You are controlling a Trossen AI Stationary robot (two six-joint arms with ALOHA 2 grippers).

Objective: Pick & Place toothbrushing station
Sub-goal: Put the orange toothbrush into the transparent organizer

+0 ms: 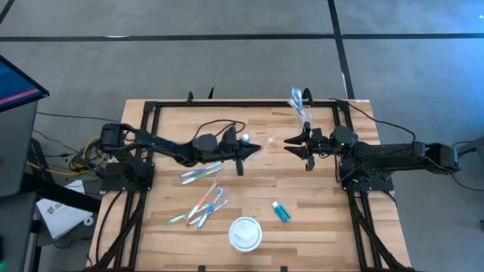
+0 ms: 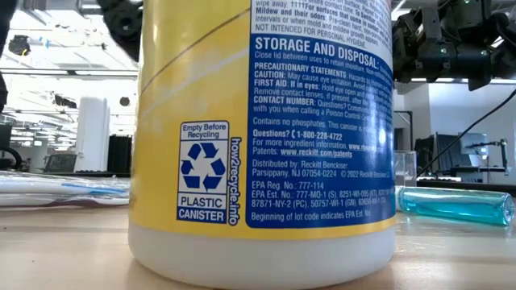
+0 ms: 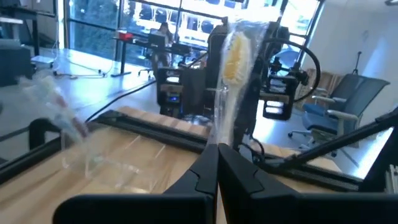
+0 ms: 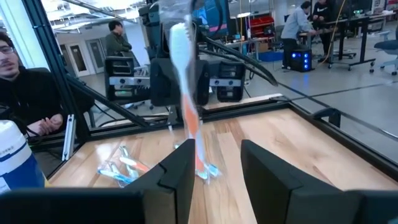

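Note:
My left gripper (image 1: 253,147) reaches level over the middle of the table, shut on a wrapped toothbrush (image 3: 231,62) that stands upright. My right gripper (image 1: 289,142) faces it from the table's right, open (image 4: 214,168) and holding nothing. In the right wrist view the toothbrush (image 4: 185,74) stands just ahead of the fingers; I see no touch. A clear tumbler (image 1: 300,106) with wrapped brushes in it stands at the far edge. More toothbrushes (image 1: 200,174) (image 1: 204,208) and a blue tube (image 1: 280,212) lie flat on the table. My left gripper pinches the toothbrush's wrapped handle (image 3: 219,124) between its two fingers, about midway along. The fingers come level from the table's left and lie across the brush. The brush stands nearly upright, head (image 3: 235,53) up and lower end (image 4: 205,169) below the fingers, clear of the table.
A yellow-and-white wipes canister (image 1: 245,233) stands near the front edge and fills the low view (image 2: 258,145); the blue tube (image 2: 455,205) lies beside it. A black frame (image 1: 227,103) borders the table. People (image 4: 18,81) are in the room beyond the table.

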